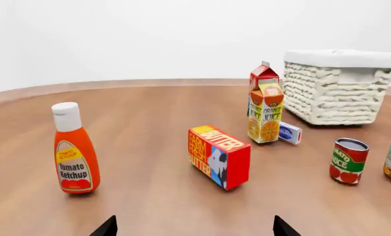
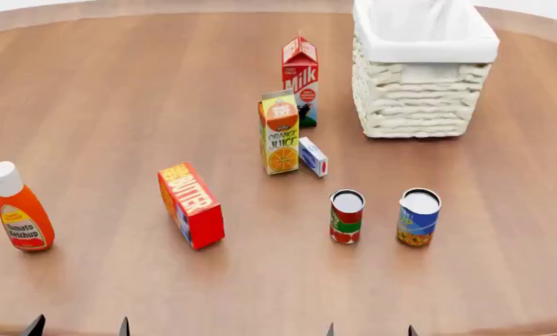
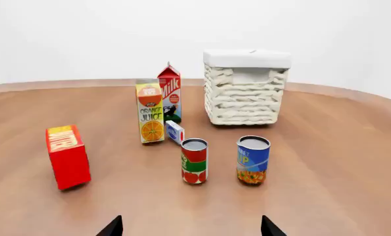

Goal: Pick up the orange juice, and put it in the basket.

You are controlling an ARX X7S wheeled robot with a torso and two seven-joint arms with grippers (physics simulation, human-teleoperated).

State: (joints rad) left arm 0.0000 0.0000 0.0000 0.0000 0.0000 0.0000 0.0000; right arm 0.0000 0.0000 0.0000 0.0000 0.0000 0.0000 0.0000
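The orange juice is a tall yellow-orange carton standing upright mid-table; it also shows in the left wrist view and the right wrist view. The basket is a cream woven box with white lining at the far right, also in the left wrist view and the right wrist view. My left gripper and right gripper are at the near table edge, both open and empty, far from the carton. Only their black fingertips show.
A Milk carton stands just behind the juice, a small white-blue box lies at its right. A Butter box, a ketchup bottle, a red-green can and a blue can stand nearer.
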